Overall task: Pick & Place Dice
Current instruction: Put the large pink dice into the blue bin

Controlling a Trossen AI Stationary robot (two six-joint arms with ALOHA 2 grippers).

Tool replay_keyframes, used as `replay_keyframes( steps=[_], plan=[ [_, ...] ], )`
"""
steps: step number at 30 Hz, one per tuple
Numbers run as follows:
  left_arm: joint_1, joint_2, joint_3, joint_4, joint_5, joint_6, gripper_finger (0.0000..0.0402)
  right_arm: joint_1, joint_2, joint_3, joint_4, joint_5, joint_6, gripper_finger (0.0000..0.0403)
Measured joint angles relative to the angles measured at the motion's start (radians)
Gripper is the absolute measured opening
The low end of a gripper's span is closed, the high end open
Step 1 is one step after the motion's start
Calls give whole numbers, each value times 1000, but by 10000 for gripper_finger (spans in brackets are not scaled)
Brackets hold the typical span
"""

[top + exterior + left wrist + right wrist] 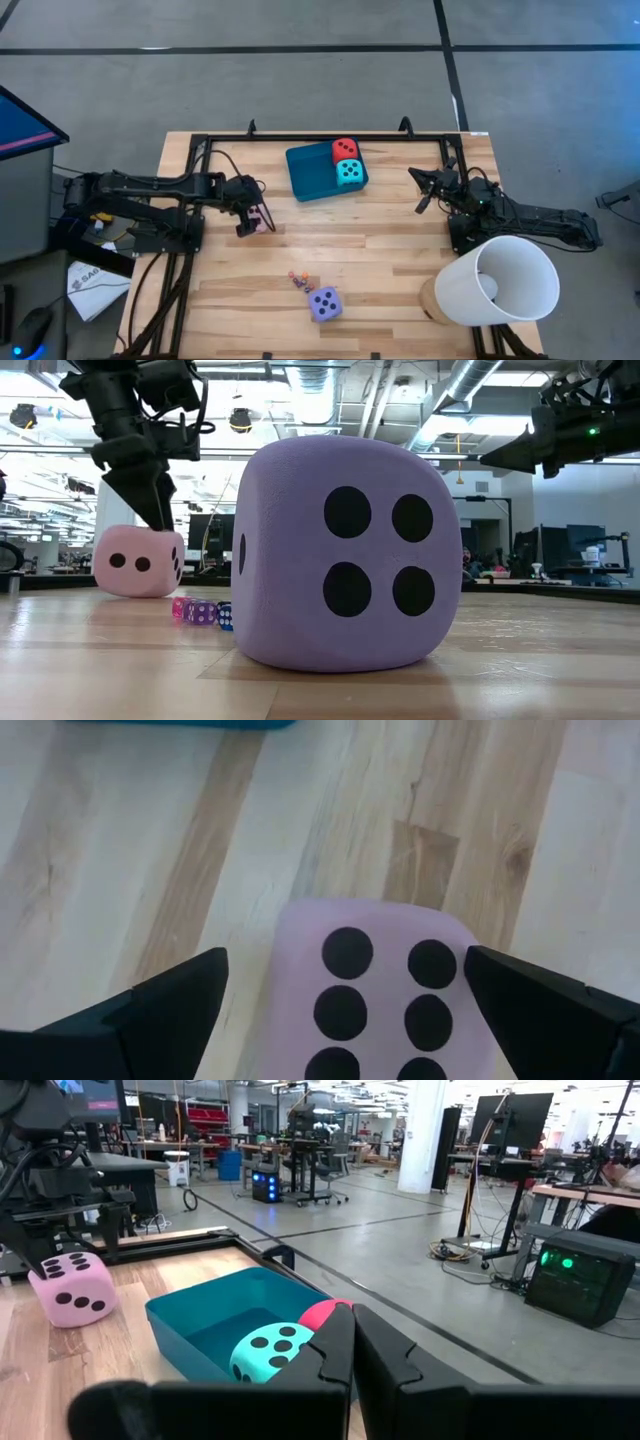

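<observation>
Left pincer (340, 1010) spread over pink die (375, 990) near bench's left edge | looked soft, light; grip opposite flat faces | right pincer (352, 1345) pressed together

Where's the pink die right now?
In the high view, the pink die sits on the table's left side, directly beneath the open left gripper, left of the teal tray.

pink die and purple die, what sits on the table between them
In the low view a few tiny dice lie between the pink die and the purple die, close by the purple one.
</observation>
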State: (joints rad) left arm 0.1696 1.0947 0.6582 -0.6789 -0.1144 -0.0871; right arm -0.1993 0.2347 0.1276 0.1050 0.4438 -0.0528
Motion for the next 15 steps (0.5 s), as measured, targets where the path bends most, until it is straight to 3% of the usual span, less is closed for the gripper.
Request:
replay_keyframes(
  steps=[15],
  plan=[
    [0, -16, 0, -2, -17, 1, 398, 0, 0, 0, 0, 1, 0, 0]
  ],
)
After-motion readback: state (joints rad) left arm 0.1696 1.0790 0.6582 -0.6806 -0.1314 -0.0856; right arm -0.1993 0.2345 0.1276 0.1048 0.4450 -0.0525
